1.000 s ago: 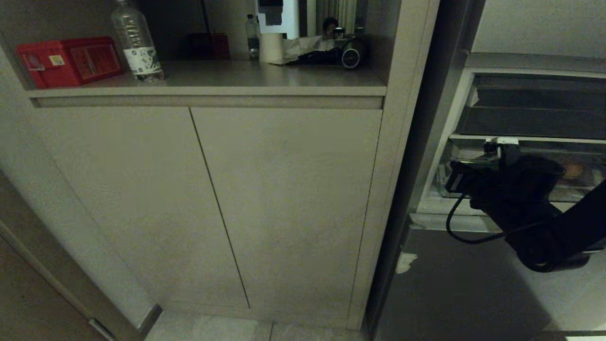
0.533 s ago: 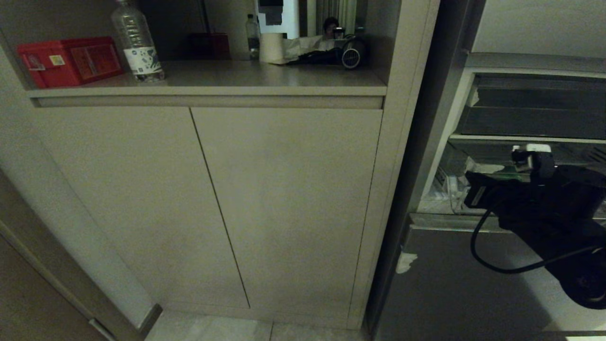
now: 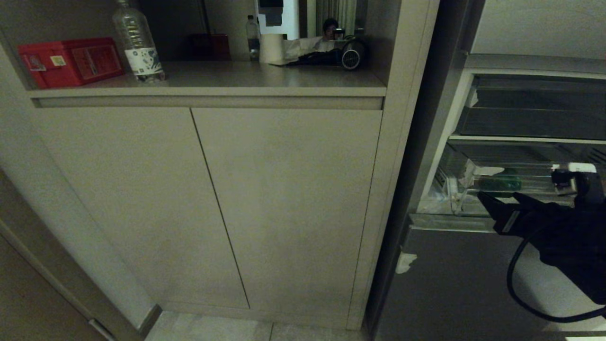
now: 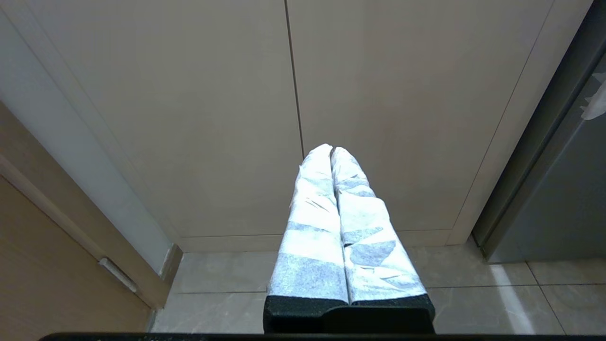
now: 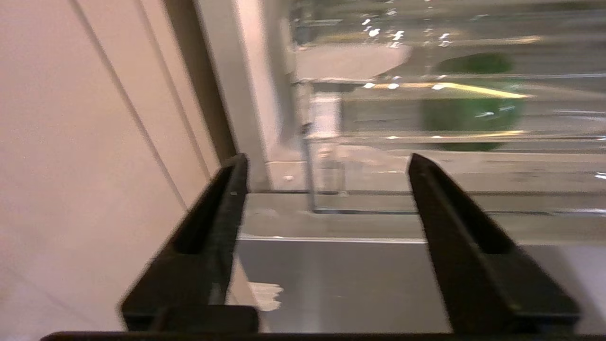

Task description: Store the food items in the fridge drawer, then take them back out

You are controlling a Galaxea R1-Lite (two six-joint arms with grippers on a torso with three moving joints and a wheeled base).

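The fridge drawer, clear plastic with whitish tape on its front corner, stands in the open fridge at the right of the head view. A green rounded food item lies inside it, and shows through the drawer's clear front as a green shape in the right wrist view. My right gripper hangs just in front of and below the drawer's front, open, with nothing between its black fingers. My left gripper, white-taped, is shut and parked low, facing the cabinet doors.
A grey lower fridge panel with a tape scrap lies under the drawer. Beige cabinet doors fill the middle. The shelf above holds a red box and a bottle. A dark bin sits above the drawer.
My right arm has drawn back from the drawer, and to the right, and its jaws have opened. The left arm has not moved.
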